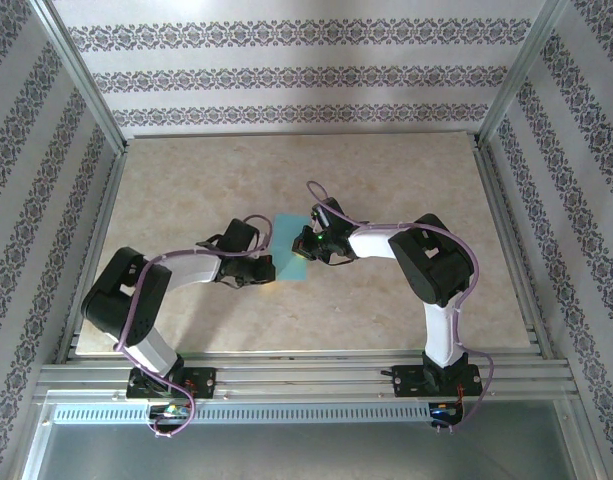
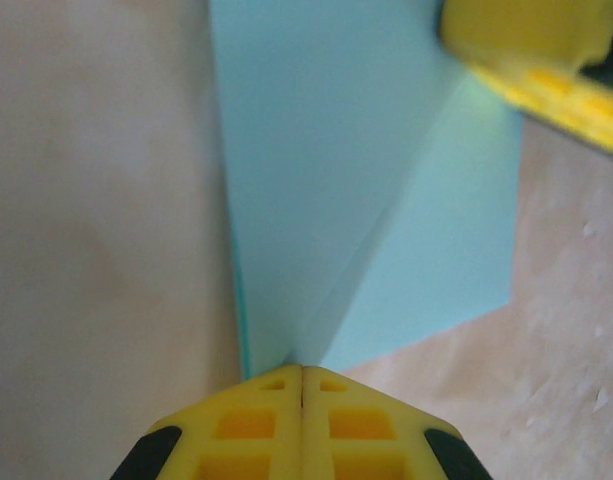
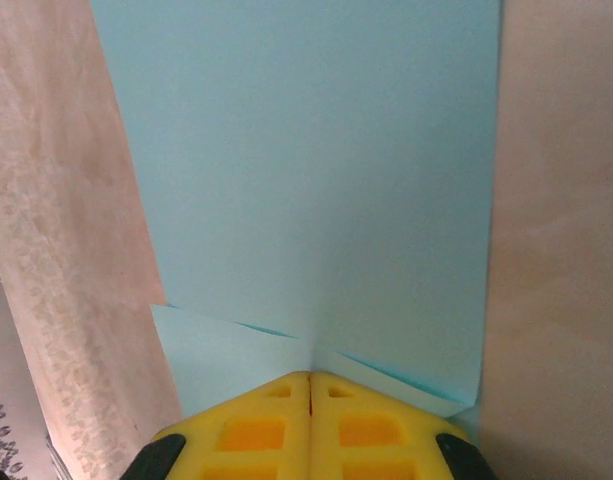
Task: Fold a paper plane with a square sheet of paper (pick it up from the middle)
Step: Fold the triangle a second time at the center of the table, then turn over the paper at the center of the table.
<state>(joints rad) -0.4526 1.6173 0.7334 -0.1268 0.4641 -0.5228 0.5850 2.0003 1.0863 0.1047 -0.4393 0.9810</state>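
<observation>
Beige marbled tabletop (image 1: 386, 180), floral-striped wall panels (image 1: 286, 75), aluminium frame rails (image 1: 306, 375), slotted metal strip (image 1: 286, 412)

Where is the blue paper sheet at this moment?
In the top view the blue paper sits on the table near its middle, between the left claw and the right claw, both shut.

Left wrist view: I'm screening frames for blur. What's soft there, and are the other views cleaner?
Left wrist: the right end effector's fingertips at top right are blurred; the turquoise paper is sharp. Right wrist: paper crisp, evenly lit. Top external: sharp, no glare.
</observation>
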